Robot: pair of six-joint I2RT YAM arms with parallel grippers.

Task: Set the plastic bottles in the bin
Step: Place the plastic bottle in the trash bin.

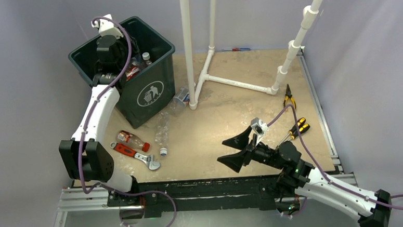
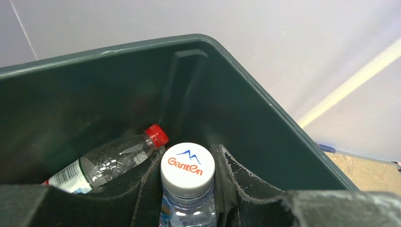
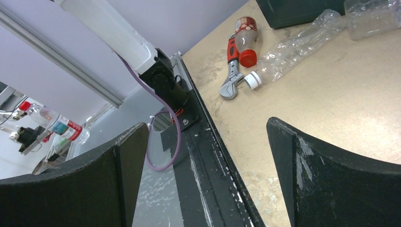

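Our left end effector (image 2: 188,165) is clamped on a white-capped bottle (image 2: 187,198) inside the bin (image 1: 149,93) at the far left, and a red-capped bottle (image 2: 111,161) lies in there beside it. Our right end effector (image 1: 232,151) gapes wide and empty over the near right of the counter (image 1: 230,112). On the counter near the bin lie an amber bottle (image 1: 130,139), a clear bottle (image 1: 162,134) and a crushed bottle (image 1: 181,96).

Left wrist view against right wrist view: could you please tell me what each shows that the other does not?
Only the left wrist: the bin from inside, the left gripper shut on a white-capped Ganten bottle, a red-capped clear bottle lying in it. Only the right wrist: the open right gripper, a red-handled wrench, a red-labelled bottle and a crushed clear bottle on the table. Both: the dark green bin.
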